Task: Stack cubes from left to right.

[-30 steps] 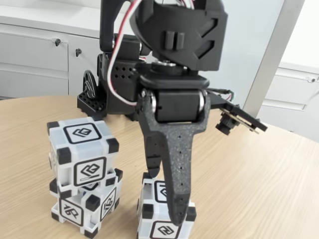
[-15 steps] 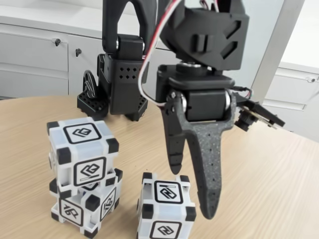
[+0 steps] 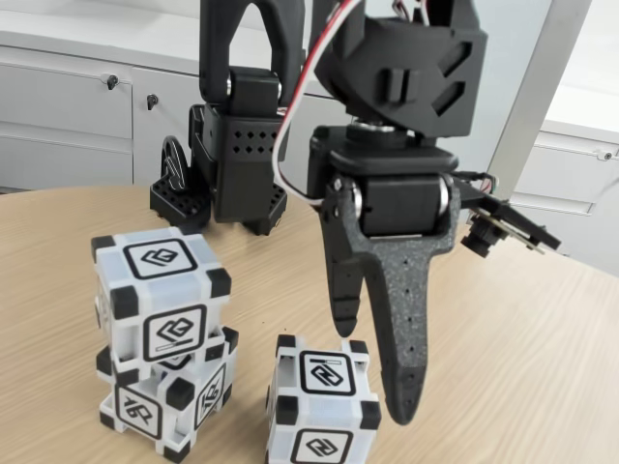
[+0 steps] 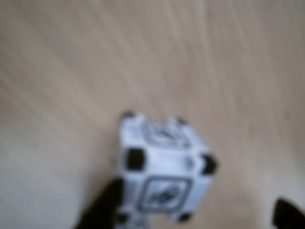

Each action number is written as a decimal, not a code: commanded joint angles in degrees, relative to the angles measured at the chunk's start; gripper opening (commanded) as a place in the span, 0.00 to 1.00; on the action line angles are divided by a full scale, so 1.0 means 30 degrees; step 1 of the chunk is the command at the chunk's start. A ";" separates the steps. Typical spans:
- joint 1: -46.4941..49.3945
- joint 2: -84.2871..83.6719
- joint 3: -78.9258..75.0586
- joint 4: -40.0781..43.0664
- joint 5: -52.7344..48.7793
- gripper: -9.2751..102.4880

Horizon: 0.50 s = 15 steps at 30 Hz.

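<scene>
The fixed view showed three cubes on the wooden worktop. At the left of that view two were stacked: the upper cube sat on the lower cube, turned slightly relative to it, so the corners did not line up. The third cube stood alone on the worktop just right of the stack, apart from it, with a glyph face upward and another facing the camera.

The gripper hung tip-down over the right side of the third cube. Its fingers were spread and pinched nothing. The shorter finger ended just above the cube's rear top edge; the longer perforated finger reached down beside the cube's right face. Contact between that finger and the cube could not be determined from this angle. The small camera projected from the right of the wrist in this view. The arm's black base stood at the back of the worktop, before white cabinets.

The wrist view was blurred. It showed the third cube in the lower centre on the worktop, with a dark fingertip against its lower left and a second dark tip well off at the lower right corner. The cube lay between the two tips.
</scene>
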 commanded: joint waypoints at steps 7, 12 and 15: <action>0.0293 -0.0029 0.0527 0.0146 -0.0527 0.37; 0.0293 -0.0029 0.2080 -0.0146 -0.0234 0.37; 0.0381 -0.0029 0.2227 -0.0146 0.0059 0.37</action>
